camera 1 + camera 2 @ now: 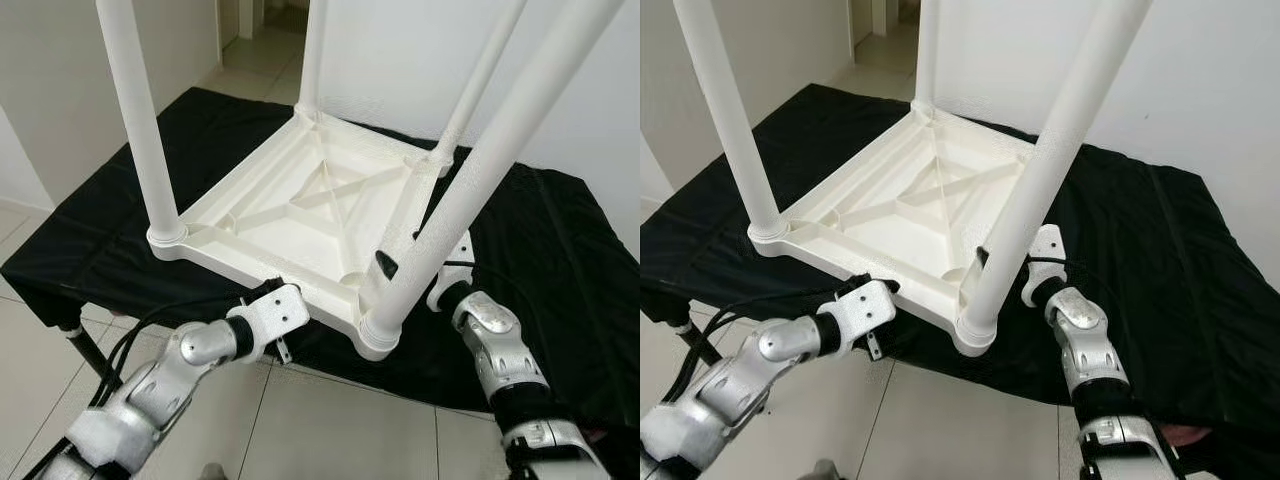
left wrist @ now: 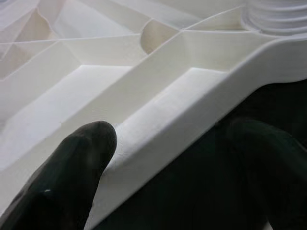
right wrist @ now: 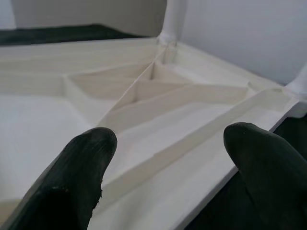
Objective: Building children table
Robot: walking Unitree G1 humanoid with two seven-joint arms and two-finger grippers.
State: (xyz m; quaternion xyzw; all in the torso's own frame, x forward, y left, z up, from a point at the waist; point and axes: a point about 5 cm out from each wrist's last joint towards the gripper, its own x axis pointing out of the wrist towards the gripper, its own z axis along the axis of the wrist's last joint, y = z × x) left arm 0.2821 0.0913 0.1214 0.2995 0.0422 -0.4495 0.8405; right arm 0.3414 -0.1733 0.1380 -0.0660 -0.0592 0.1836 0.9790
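Two pincers work the near edge of an upturned white table [image 1: 300,215] on a black-draped bench [image 1: 560,250]. The left pincer [image 2: 172,158] straddles the rim, parted; the right pincer [image 3: 168,158] gapes beside the near leg [image 1: 470,190]. An uneven pull could slide the table off.

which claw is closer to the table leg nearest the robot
Right. The right claw sits directly behind that leg, at the tabletop's right edge; the left claw straddles the front edge, further from the leg.
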